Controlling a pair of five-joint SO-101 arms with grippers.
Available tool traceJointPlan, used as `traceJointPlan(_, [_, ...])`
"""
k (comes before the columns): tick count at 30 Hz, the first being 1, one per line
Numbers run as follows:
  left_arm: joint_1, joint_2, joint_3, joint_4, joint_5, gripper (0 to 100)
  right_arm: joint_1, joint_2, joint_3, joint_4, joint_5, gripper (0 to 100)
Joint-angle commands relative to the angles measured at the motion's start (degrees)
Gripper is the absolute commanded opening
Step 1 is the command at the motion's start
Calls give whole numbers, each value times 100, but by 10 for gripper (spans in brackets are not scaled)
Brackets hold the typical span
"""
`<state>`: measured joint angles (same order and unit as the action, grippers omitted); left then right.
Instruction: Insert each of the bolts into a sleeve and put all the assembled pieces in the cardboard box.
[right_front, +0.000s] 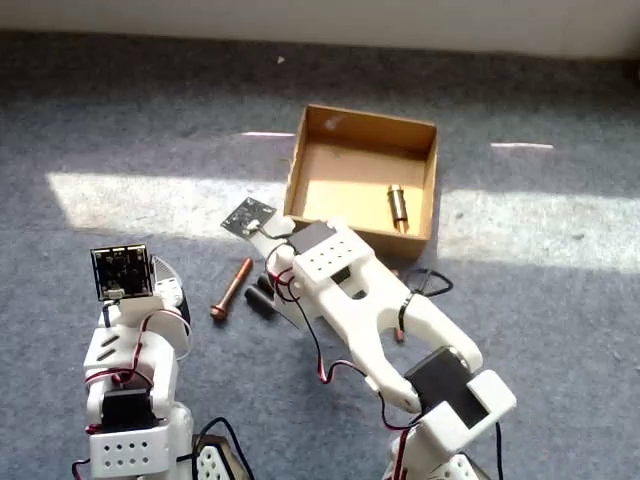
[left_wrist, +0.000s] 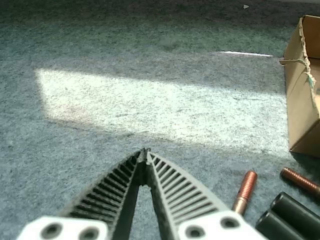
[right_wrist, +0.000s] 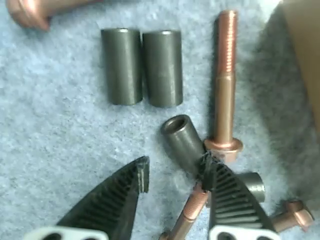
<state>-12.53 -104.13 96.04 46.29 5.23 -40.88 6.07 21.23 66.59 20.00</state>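
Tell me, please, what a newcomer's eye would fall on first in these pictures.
First, the open brown cardboard box on the grey carpet, with one copper-coloured piece lying inside. Then the white right arm, stretched to a cluster of copper-coloured bolts and dark grey metal sleeves beside the box, its gripper hanging over them with fingers open.
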Motion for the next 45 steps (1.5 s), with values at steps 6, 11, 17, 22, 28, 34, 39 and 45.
traceJointPlan(6, [-22,-22,110,-97,-70,7,119,259,-198,-382,88,170])
traceJointPlan(11, [-22,-22,110,-97,-70,7,119,462,-198,-391,88,170])
traceJointPlan(17, [-22,-22,110,-97,-70,7,119,796,-198,-391,88,170])
traceJointPlan(22, [-22,-22,110,-97,-70,7,110,919,-198,-400,88,70])
traceJointPlan(28, [-22,-22,110,-97,-70,7,119,892,-207,-611,62,5])
traceJointPlan(34, [-22,-22,110,-97,-70,7,127,-40,-154,-593,35,5])
traceJointPlan(39, [-4,-22,110,-97,-70,7,312,-1385,312,-549,-413,5])
traceJointPlan(45, [-4,-22,110,-114,-70,7,558,-2809,1103,-558,-431,5])
